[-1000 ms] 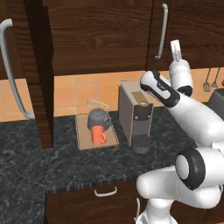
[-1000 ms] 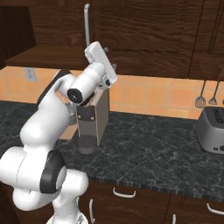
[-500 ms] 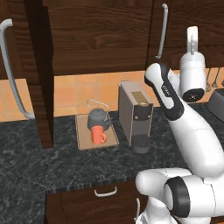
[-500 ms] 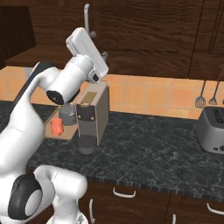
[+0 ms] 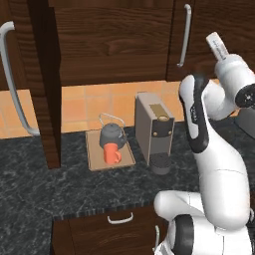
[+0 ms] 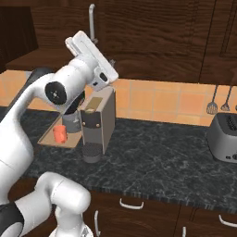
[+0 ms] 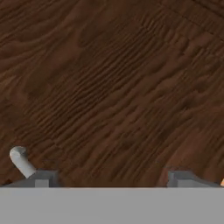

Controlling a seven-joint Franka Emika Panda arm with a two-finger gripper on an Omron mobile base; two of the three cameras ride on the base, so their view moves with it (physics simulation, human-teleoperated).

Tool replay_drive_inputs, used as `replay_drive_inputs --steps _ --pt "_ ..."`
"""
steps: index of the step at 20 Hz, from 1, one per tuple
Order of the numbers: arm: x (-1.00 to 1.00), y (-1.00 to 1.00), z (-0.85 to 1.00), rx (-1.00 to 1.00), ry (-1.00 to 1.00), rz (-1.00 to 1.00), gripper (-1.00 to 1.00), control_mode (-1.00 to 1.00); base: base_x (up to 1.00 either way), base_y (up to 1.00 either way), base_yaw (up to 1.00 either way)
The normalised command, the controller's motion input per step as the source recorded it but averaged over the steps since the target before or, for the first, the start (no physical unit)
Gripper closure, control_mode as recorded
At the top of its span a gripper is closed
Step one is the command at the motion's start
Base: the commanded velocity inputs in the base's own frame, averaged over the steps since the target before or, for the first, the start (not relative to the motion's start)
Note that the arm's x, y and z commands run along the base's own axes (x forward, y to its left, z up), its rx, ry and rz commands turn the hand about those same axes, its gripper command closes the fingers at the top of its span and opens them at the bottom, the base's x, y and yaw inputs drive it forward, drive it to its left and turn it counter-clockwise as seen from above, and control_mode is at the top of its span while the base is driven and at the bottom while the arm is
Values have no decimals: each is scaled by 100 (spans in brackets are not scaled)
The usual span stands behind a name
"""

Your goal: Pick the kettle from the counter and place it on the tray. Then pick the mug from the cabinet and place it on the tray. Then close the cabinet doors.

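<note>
Your jaws stand wide open against the dark brown wooden cabinet door [image 7: 113,83]; its curved silver bar handle [image 7: 19,159] sits just beside one fingertip.

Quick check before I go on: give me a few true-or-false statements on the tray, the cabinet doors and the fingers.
1. The kettle and the mug both sit on the tray. True.
2. The mug lies tipped on its side. False: it stands upright.
3. The left cabinet door is closed. False: it stands open, edge-on over the counter.
4. The fingers are spread apart, holding nothing, facing dark wood. True.
</note>
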Motion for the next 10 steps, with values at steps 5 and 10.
replay_drive_inputs --steps 5,10 --pt "-68 48 20 -47 64 15 -100 -100 0 0 0" --pt "-10 51 -2 -22 40 14 -100 -100 0 0 0"
